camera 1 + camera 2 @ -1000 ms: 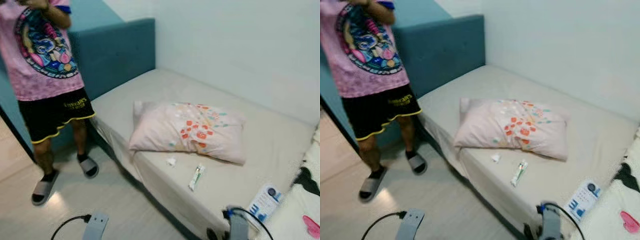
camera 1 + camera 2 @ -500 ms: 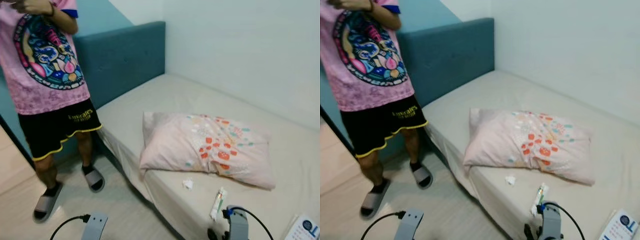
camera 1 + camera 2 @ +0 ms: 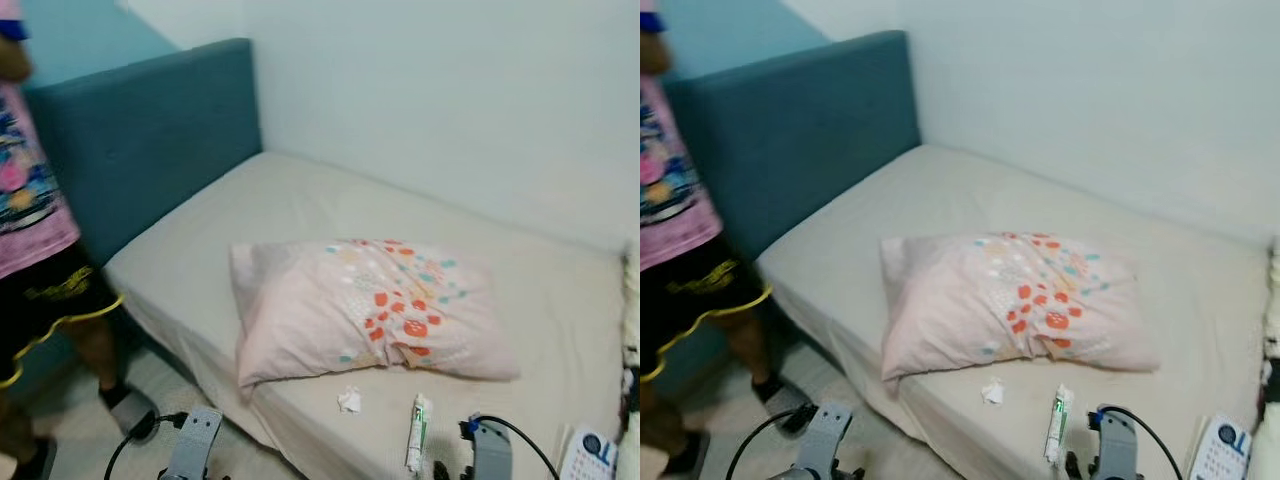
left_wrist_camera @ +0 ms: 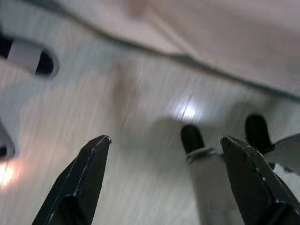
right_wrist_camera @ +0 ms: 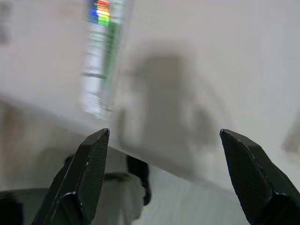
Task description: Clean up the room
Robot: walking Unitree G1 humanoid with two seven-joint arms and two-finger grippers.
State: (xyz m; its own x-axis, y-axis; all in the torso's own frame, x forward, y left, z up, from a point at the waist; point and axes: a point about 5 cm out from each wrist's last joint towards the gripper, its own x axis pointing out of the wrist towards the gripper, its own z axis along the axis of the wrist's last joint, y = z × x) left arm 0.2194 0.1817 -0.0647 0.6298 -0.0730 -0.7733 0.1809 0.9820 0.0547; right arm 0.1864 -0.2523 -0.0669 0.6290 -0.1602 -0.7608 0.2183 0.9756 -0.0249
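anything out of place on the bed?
Yes. A crumpled tissue and a white-green tube lie loose on the mattress near its front edge, below the floral pillow, which sits askew mid-bed rather than at the headboard.

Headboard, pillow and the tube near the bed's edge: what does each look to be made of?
Headboard: teal upholstery, probably matte woven fabric, with tufted dimples. Pillow: soft cloth cover, pale pink with a floral print, creased and sagging. Tube: likely squeezable plastic or laminate, white and green with a slight sheen; blur leaves that open.
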